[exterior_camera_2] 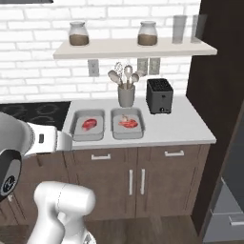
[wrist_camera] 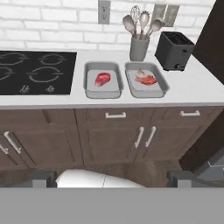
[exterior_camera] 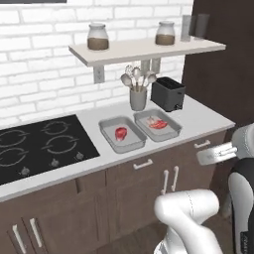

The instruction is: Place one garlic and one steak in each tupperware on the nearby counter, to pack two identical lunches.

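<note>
In the left base view, two shallow grey rectangular trays sat side by side on the long pale grey-white counter [exterior_camera: 198, 119] over brown wooden cabinets, between the black four-ring hob [exterior_camera: 39, 146] and the black toaster [exterior_camera: 167, 93]. The left tray [exterior_camera: 122, 134] held one flat red steak [exterior_camera: 121, 133]; the right tray [exterior_camera: 157, 124] held a second red steak [exterior_camera: 158, 124]. A grey pot of kitchen utensils [exterior_camera: 138, 96] stood just behind the trays, and two glass jars rested on the pale wall shelf [exterior_camera: 144, 49] above. In the right base view, the same trays lay next to each other near the counter's middle, the left tray [exterior_camera_2: 88, 126] with its steak [exterior_camera_2: 89, 124] and the right tray [exterior_camera_2: 127, 123] with a steak [exterior_camera_2: 128, 124] and a small whitish-pink garlic [exterior_camera_2: 125, 117] touching the meat's far edge. The toaster [exterior_camera_2: 159, 96] stood to the right of them and the utensil pot [exterior_camera_2: 126, 94] behind. In the hand view, the gripper [wrist_camera: 112, 178] hung well back from the counter, low in front of the cabinet doors, its two dark fingertips [wrist_camera: 43, 178] spread as wide as they go with nothing between them. Beyond it, the left tray [wrist_camera: 103, 79] carried a single steak [wrist_camera: 102, 78], while the right tray [wrist_camera: 146, 79] carried a steak [wrist_camera: 148, 80] with the pale garlic [wrist_camera: 140, 73] against it. The tan-yellow garlic could not be made out.
</note>
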